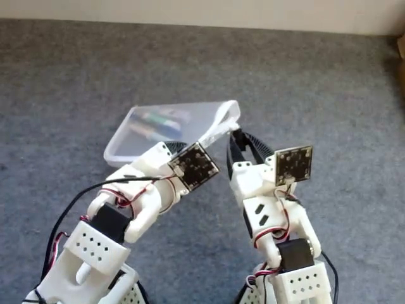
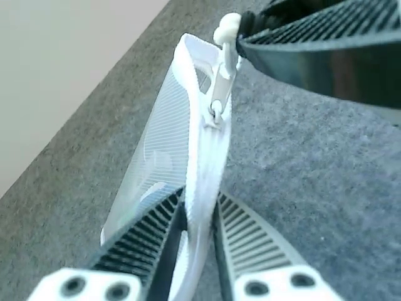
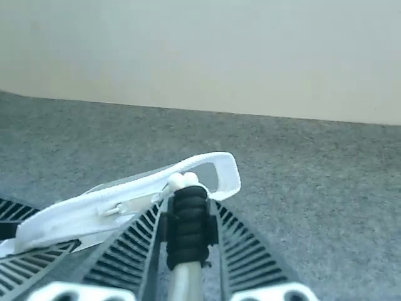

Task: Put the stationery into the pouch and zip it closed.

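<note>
Grey carpet-like worktop [image 1: 76,76], pale wall [image 3: 200,50] behind. Both arms at the near edge, left arm [image 1: 145,190] and right arm [image 1: 272,202], meeting at one pouch [image 1: 183,117].

Pouch: clear frosted plastic, flat, roughly rectangular, fine ribbed texture on the side seen from the left wrist. White zipper band [image 2: 203,163] runs along its top edge and ends in a white loop tab [image 3: 225,172]. Stationery [image 1: 155,120] is inside, pen-like pieces, one greenish; details are too blurred to name. Slider [image 2: 216,116] sits close to the loop-tab end; can't tell if the zip is fully closed. A white zipper pull [image 2: 220,81] leads off the slider to a white bead [image 3: 178,182] and a black cord wrap [image 3: 188,219].

Position: the pouch is in the middle of the worktop, just ahead of both arms, tilted with the zip edge toward the arms and upward, far edge low by the worktop.

Left jaws: clenched on the zipper band partway along, with the band passing between the two ribbed fingers [image 2: 144,232].

Right jaws: clenched on the black cord wrap, bead poking out past the tips, at the loop-tab end. The two sets of jaws are near each other along the same zip edge, with the slider between them.
</note>
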